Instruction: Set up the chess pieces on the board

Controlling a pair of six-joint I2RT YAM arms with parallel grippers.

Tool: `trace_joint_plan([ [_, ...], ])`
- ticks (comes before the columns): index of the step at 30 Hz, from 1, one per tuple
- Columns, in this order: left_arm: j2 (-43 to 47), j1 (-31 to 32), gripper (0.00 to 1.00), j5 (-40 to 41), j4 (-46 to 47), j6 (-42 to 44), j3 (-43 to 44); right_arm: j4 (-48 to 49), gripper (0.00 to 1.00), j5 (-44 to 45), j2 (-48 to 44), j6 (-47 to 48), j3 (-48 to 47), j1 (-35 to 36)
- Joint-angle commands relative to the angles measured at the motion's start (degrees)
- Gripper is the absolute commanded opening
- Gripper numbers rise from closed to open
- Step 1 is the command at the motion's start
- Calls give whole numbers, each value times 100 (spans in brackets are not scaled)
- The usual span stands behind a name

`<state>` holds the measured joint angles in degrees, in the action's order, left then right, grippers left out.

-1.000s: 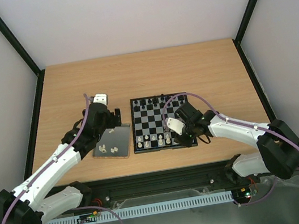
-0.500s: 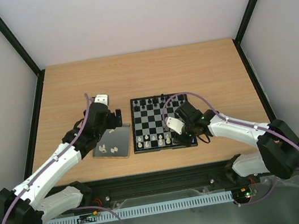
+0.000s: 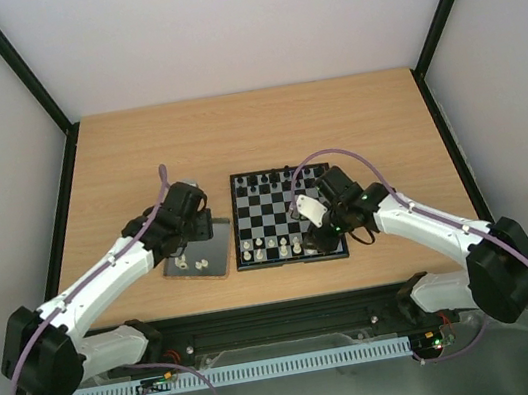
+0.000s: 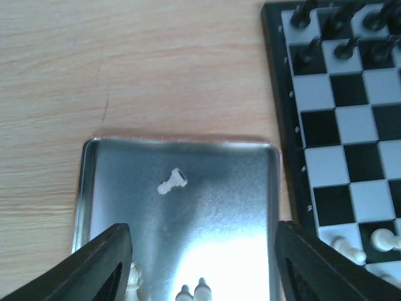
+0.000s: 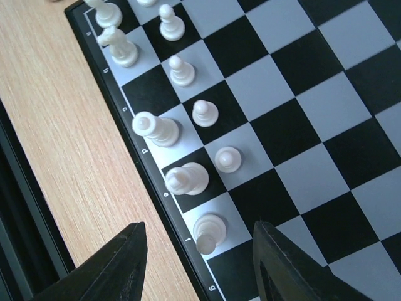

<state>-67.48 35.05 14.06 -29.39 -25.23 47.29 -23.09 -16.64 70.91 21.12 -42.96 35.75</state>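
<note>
The board (image 3: 283,217) lies mid-table, black pieces along its far rows, several white pieces (image 3: 271,247) on its near rows. In the right wrist view white pieces (image 5: 178,179) stand along the board's edge (image 5: 138,182); one (image 5: 210,232) stands just ahead of my open, empty right gripper (image 5: 199,269). My right gripper (image 3: 328,230) hovers over the board's near right corner. My left gripper (image 3: 193,228) is open and empty over the grey tray (image 3: 198,252). The tray (image 4: 182,207) holds a toppled white pawn (image 4: 171,183) and three more toppled white pieces (image 4: 193,291) between the fingers.
The tray lies just left of the board (image 4: 338,125), with a strip of wooden table (image 3: 262,127) between them. Black pieces (image 4: 313,37) stand on the board's far rows. A black rail (image 3: 283,311) runs along the table's near edge.
My left gripper has swung back and down over the tray's far end. My right gripper has lifted slightly off the board's near right corner, leaving a white piece standing there.
</note>
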Motion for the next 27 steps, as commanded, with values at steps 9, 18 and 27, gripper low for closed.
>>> trace_joint_plan([
  [9, -1146, -458, 64, -1124, -481, -121, 678, -87, 47, -553, -297, -338, -125, -383],
  [18, -1332, -387, 49, -1495, -1361, -390, 712, 203, 47, -333, -702, -337, 187, -459],
  [27, -1405, -317, 38, -1038, -1802, -774, 437, 247, 47, -308, -995, -348, 200, -518],
])
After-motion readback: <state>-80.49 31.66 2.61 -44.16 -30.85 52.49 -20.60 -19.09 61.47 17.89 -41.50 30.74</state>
